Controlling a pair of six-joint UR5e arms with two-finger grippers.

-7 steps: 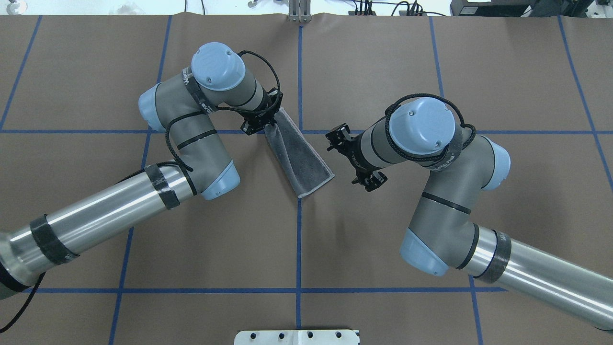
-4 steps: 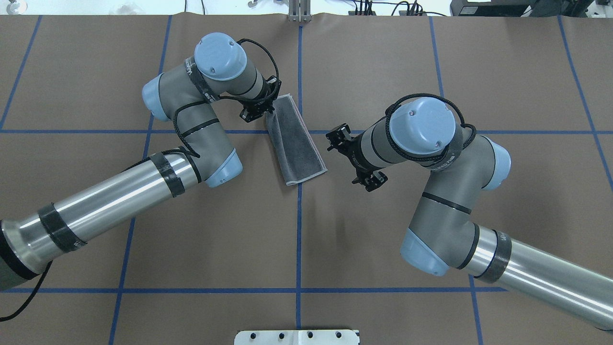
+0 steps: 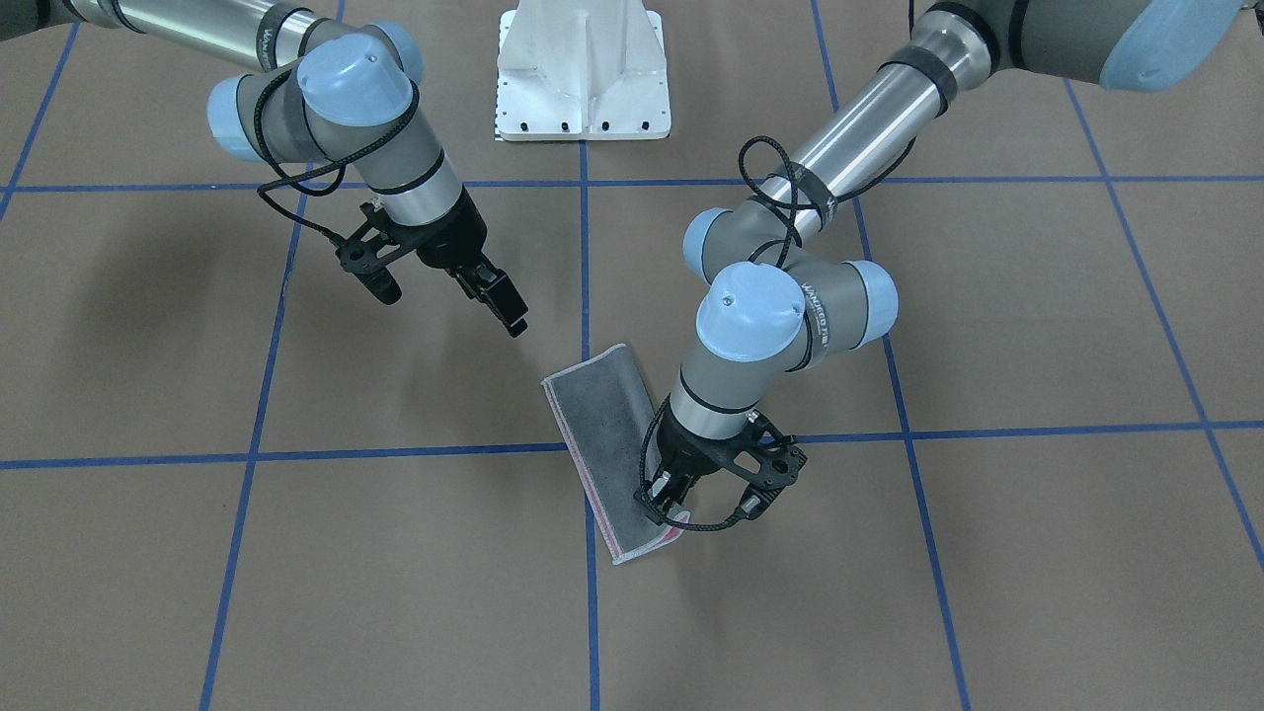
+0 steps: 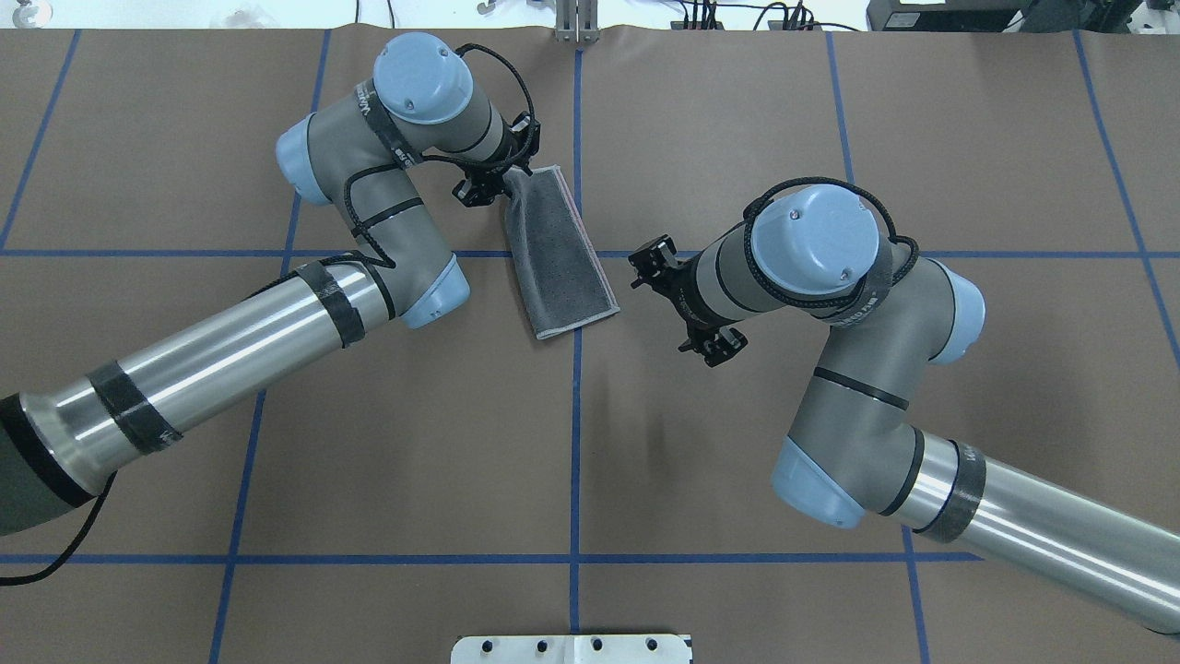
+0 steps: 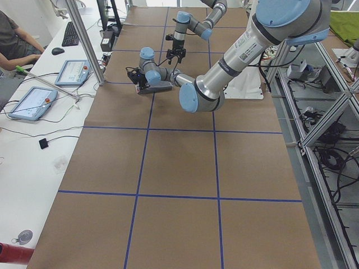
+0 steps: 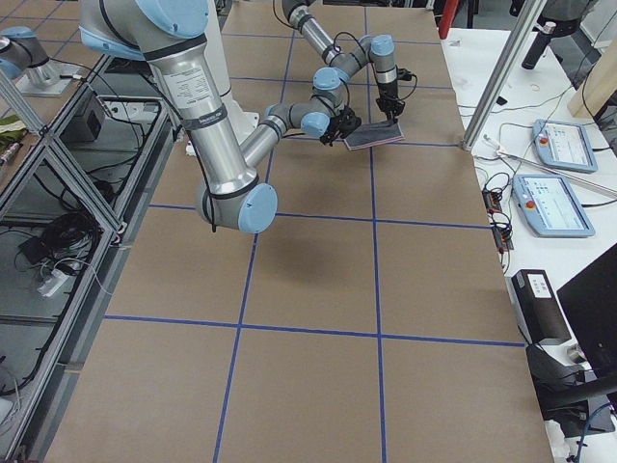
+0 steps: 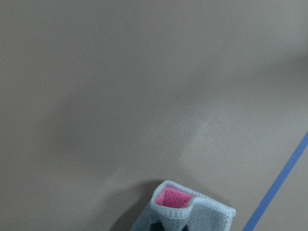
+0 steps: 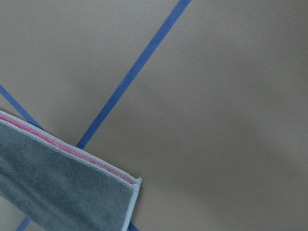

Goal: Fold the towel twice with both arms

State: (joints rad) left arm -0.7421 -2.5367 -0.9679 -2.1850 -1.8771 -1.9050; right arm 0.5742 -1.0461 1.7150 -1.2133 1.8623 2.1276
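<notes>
Overhead exterior view: I am a two-armed robot at a brown table (image 4: 737,480) marked with a grid of blue tape lines (image 4: 575,443).

The towel (image 4: 560,263) is folded into a long narrow strip, dark grey face outward, with a thin pink line showing along one long edge. It lies near the middle of the table, just on my left of the central tape line, and crosses a crosswise line.

My left gripper (image 4: 505,187) is opening its jaws at the corner of the strip's far end, the end away from my base. In the left wrist view that corner fills the bottom edge, its grey layers curled open around a pink inside. The strip's other end rests on the table.

My right gripper (image 3: 506,308) hangs above the table near the strip's nearer end, apart from it and on my right. Its jaws look parted and hold nothing. The right wrist view shows one corner of the towel with its light stitched edging, flat on the table.
</notes>
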